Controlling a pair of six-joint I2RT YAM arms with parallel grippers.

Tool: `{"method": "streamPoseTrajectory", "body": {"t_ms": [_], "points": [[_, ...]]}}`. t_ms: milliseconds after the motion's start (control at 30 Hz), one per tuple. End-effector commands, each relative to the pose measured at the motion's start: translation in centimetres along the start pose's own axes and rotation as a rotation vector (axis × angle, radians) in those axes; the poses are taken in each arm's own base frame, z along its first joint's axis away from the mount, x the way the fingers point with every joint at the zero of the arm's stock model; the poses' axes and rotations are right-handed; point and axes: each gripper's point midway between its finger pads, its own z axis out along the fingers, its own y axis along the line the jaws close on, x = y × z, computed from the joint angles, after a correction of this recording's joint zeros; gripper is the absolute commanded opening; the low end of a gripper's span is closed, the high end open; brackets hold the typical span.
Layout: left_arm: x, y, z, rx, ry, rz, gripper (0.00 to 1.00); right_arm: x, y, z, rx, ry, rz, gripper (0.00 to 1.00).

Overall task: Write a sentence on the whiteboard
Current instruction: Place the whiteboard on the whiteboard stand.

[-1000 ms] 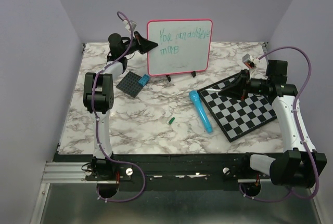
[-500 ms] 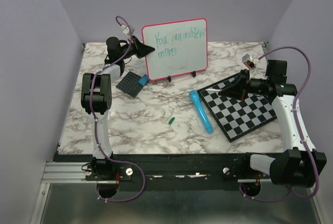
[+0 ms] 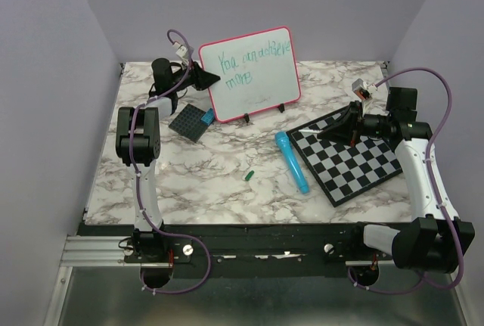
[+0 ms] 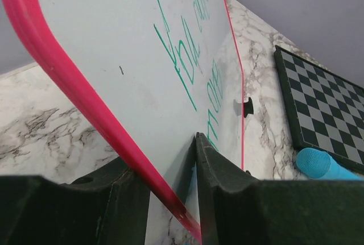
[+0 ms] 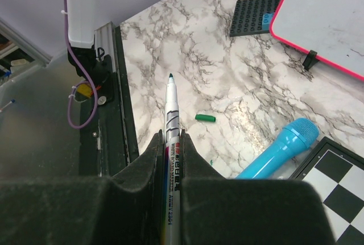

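Note:
The whiteboard (image 3: 251, 75), white with a pink-red frame, is tilted at the back of the table, its left end lowered. My left gripper (image 3: 212, 78) is opening around its left edge; in the left wrist view the frame (image 4: 85, 108) passes between my fingers (image 4: 216, 165). The sentence (image 3: 253, 60) is in two green-teal lines and also shows in the left wrist view (image 4: 190, 63). My right gripper (image 3: 327, 134) is shut on an uncapped marker (image 5: 172, 120) over the checkered board, tip pointing left.
A black-and-white checkered board (image 3: 349, 156) lies at the right. A blue toy microphone (image 3: 292, 161) lies beside it. A small green marker cap (image 3: 247, 176) lies mid-table. A dark baseplate with a blue brick (image 3: 194, 120) lies under the whiteboard's left end.
My left gripper has shifted left and tilted the whiteboard, lowering its left end and turning it counter-clockwise. The right arm has not moved.

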Motion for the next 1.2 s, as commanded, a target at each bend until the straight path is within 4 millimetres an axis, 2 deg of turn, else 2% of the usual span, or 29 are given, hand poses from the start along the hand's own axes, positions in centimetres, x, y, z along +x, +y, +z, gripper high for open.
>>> {"method": "streamPoseTrajectory", "body": {"t_ms": [0,633,700,1133,1167], "points": [[1.0,1.7,-0.5,-0.051,0.008,0.129,0.42,-0.1,0.4,-0.1,-0.013,-0.009,-0.001,0.01],[0.9,1.7,-0.7,-0.064,0.006,0.139,0.58,-0.2,0.6,-0.1,-0.016,-0.011,-0.004,0.01],[0.9,1.5,-0.7,-0.062,0.006,0.140,0.62,-0.2,0.6,-0.1,-0.017,-0.012,-0.006,0.01],[-0.1,0.6,-0.7,-0.032,-0.021,0.142,0.68,-0.2,0.5,-0.1,-0.016,-0.011,-0.004,0.01],[-0.1,0.5,-0.7,-0.031,-0.022,0.140,0.73,-0.2,0.5,-0.1,-0.015,-0.010,-0.004,0.01]]}}
